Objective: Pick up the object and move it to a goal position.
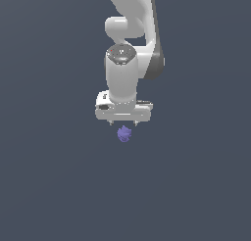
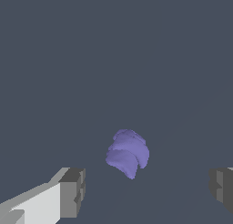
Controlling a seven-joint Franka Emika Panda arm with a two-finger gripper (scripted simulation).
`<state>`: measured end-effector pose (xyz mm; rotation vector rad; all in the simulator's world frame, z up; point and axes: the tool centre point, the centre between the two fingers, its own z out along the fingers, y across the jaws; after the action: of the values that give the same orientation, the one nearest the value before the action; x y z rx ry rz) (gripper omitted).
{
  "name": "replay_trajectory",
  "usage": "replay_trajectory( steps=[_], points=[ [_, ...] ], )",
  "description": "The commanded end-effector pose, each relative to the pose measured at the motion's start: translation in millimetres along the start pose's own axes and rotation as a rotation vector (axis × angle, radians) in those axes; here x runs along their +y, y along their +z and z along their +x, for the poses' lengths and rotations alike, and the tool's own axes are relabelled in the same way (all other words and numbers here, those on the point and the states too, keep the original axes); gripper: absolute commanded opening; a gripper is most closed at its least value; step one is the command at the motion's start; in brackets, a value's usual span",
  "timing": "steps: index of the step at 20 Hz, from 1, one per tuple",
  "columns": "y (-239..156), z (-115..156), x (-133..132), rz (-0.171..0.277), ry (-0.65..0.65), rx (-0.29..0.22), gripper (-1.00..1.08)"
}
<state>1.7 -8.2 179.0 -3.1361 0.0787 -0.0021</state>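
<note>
The object is a tiny purple-lavender lumpy blob (image 1: 124, 134) on the dark grey surface, just in front of the white arm's hand in the exterior view. In the wrist view the blob (image 2: 128, 153) lies between the lines of the two fingers and somewhat ahead of their tips. My gripper (image 1: 123, 122) is open, fingers wide apart, and holds nothing; it hangs over the blob, and its height above the surface cannot be told. In the wrist view my gripper (image 2: 145, 191) shows one grey fingertip (image 2: 73, 191) on one side and the other fingertip (image 2: 222, 187) at the frame's edge.
The dark grey surface (image 1: 49, 186) fills both views with nothing else on it. The white arm (image 1: 132, 34) rises behind the gripper toward the exterior view's top.
</note>
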Motion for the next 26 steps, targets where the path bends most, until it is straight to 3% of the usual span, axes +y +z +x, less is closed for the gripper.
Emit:
replay_trajectory(
  steps=[1, 14, 26],
  points=[
    [0, 0, 0, 0.0, 0.0, 0.0, 1.0],
    [-7, 3, -6, -0.002, -0.046, 0.005, 1.0],
    [17, -3, -6, 0.002, 0.101, 0.003, 1.0]
  ],
)
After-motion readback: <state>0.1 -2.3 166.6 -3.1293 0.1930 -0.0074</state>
